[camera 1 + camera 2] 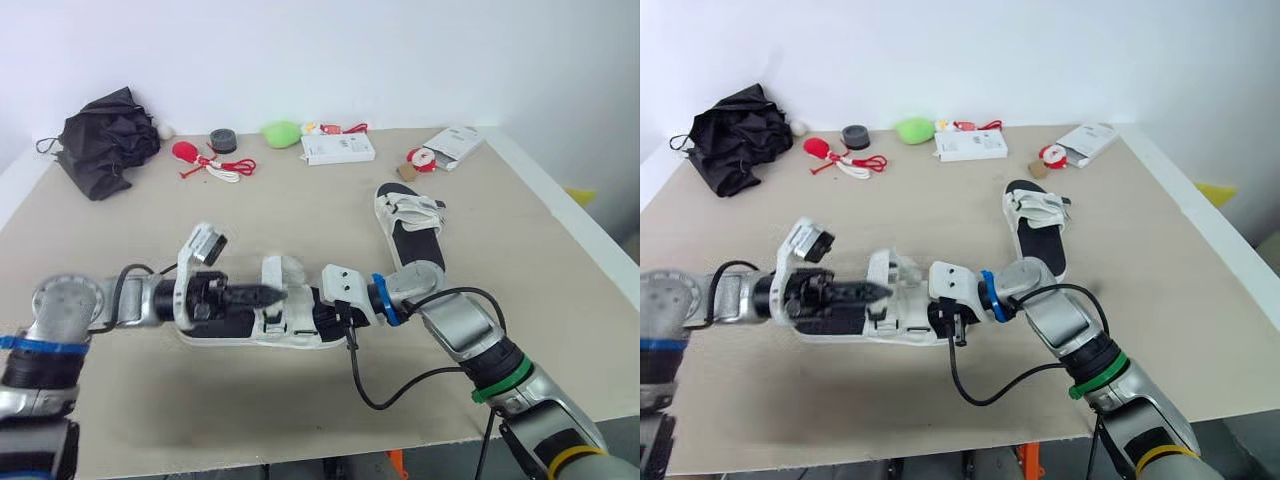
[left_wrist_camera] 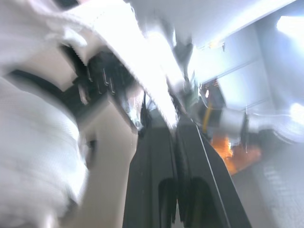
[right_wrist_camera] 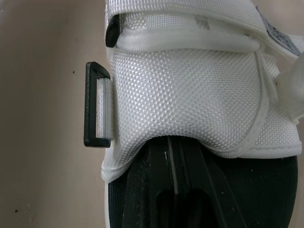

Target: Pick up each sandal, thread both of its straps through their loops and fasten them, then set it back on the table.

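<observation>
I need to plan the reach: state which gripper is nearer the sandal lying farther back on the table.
Right. The right gripper is at the end of the near sandal closest to the far sandal; the left gripper pinches over its middle, farther away.

Left arm comes in low from the left with the forearm level, left gripper pointing right, fingers pinched together on a white strap. Right arm is bent at the elbow and reaches in from the right, wrist facing the left gripper. Right gripper fingers pressed together, tips hidden.
</observation>
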